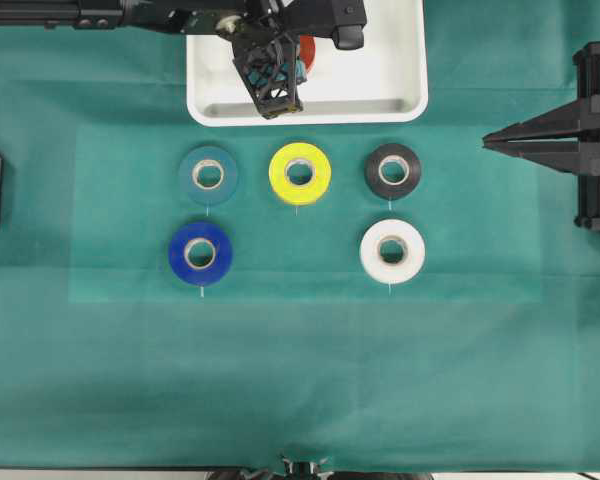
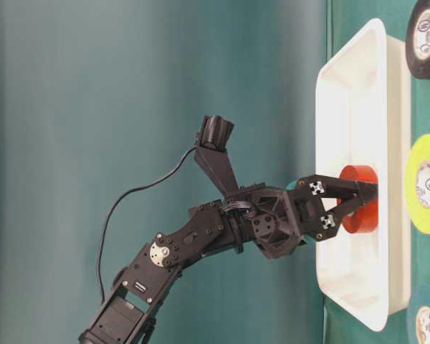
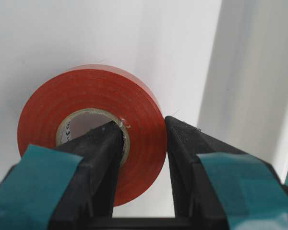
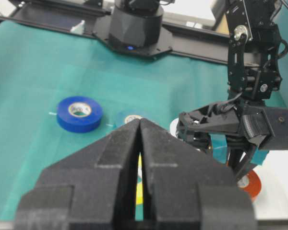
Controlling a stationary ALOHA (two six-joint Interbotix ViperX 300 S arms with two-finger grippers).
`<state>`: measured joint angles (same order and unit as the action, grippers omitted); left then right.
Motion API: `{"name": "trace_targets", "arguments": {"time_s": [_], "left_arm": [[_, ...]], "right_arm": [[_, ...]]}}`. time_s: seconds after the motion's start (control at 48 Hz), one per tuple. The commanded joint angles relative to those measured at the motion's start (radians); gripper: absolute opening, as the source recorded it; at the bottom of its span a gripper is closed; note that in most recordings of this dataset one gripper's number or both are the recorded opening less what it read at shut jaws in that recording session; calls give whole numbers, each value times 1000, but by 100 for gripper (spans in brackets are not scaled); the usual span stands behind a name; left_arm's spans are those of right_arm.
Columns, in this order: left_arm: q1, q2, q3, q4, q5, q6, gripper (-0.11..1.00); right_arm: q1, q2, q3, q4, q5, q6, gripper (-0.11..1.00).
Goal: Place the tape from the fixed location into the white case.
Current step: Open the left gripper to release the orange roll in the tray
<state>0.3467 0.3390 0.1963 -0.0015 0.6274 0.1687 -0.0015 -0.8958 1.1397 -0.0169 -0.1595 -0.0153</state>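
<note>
left gripper (image 3: 143, 143) clamps tape (image 3: 86, 100) through its wall, one finger inside the core | over case (image 2: 358, 93) | roll looks light, stiff, smooth-sided, could slip

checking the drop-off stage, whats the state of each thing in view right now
tape: gripped through its ring wall, one finger in the core, over the case floor
white case: on the cloth, holds only the tape
left gripper: shut on the tape
right gripper: shut, holding nothing, parked at the side
yellow roll: flat on the cloth
dark blue roll: flat on the cloth
</note>
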Motion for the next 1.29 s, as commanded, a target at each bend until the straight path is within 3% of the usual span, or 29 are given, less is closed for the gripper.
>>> {"name": "trace_targets", "arguments": {"time_s": [0.0,0.188,0.375,0.48,0.959,1.272], "left_arm": [[3,-21,-18,-3,-2,0,24],[2,-23,-17,-5,5,-2,28],[-2,-31,-14,-5,6,0,81],[-2,-35,-15,-5,6,0,99],[-5,-54,-18,-5,25,3,99],[-14,-155,-40,-5,95,3,99]], "right_arm": [[0,5,-21,0,-3,0,0],[-2,5,-21,-2,-3,0,0],[-2,6,-21,0,-3,0,0],[-2,5,-21,-2,-3,0,0],[0,6,-20,0,-3,0,0],[-2,5,-21,-2,-3,0,0]]}}
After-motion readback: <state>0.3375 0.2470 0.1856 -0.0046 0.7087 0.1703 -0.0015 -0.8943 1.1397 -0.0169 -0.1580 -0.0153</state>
